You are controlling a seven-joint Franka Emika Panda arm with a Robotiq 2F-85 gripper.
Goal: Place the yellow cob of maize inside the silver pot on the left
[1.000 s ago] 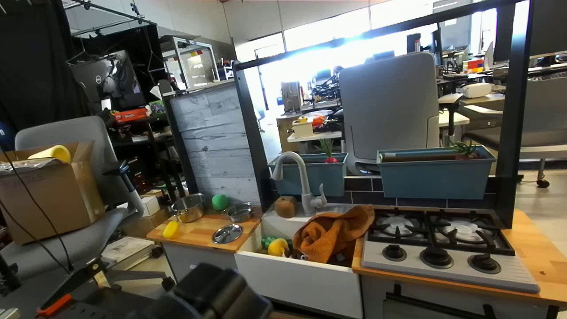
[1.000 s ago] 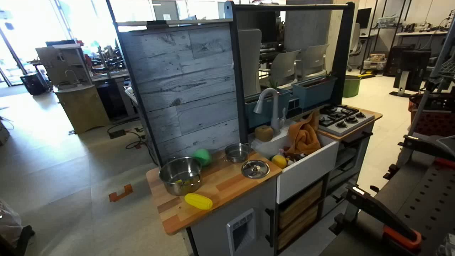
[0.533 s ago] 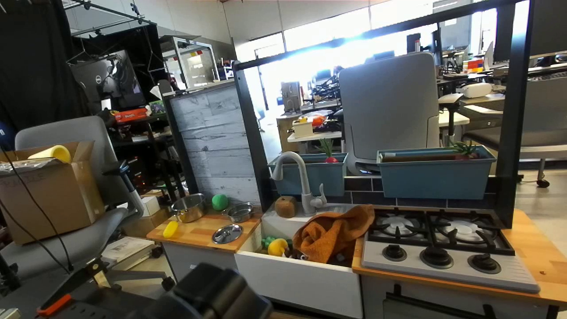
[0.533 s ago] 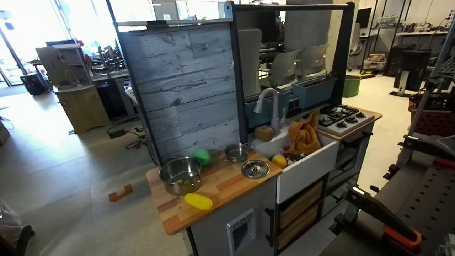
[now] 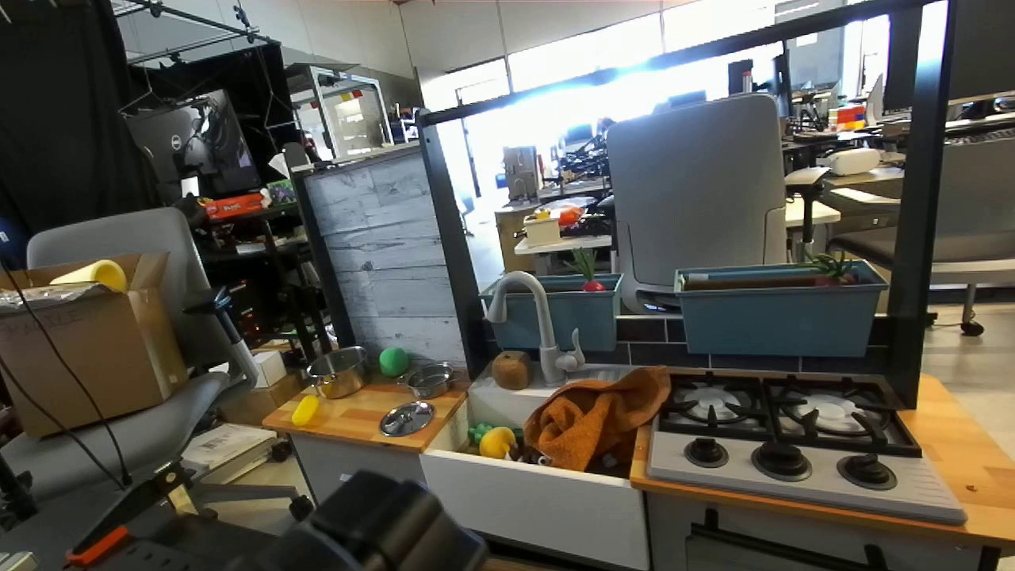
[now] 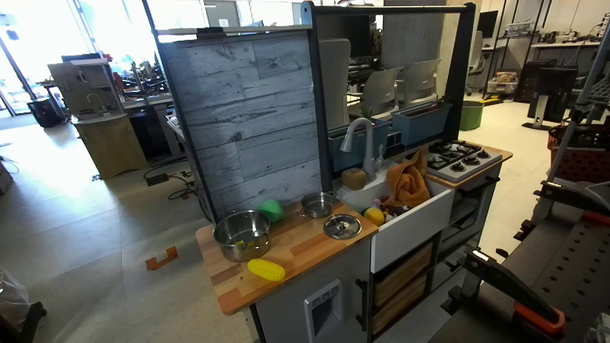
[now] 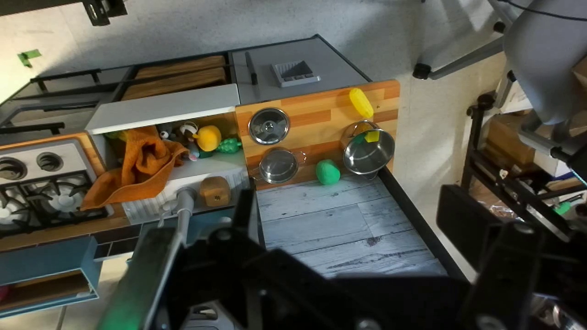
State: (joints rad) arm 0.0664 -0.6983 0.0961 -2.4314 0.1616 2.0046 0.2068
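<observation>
Nothing has visibly moved in either exterior view over the last second, so you are, I judge, at the very start, with the pick ahead of you. The yellow cob of maize (image 6: 266, 269) lies on its side on the wooden counter (image 6: 299, 241), close to the near edge and just beside the large silver pot (image 6: 228, 249), on its near side. Your gripper (image 7: 349, 201) hangs well apart from it, jaws spread wide and nothing between them.

Take that large pot, at the left end, as your target; the smaller silver pot (image 6: 318, 209) stands farther right, behind the pot lid (image 6: 342, 226). The green ball (image 6: 271, 210) sits at the far side, between the two pots.

The next move probably calls for bringing the gripper left and down over the cob. Watch the pot wall there, and a nudge nearward could roll the cob off. A yellow-and-green patch (image 7: 372, 136) shows inside the large pot; you can't tell whether it's an object or a reflection.
</observation>
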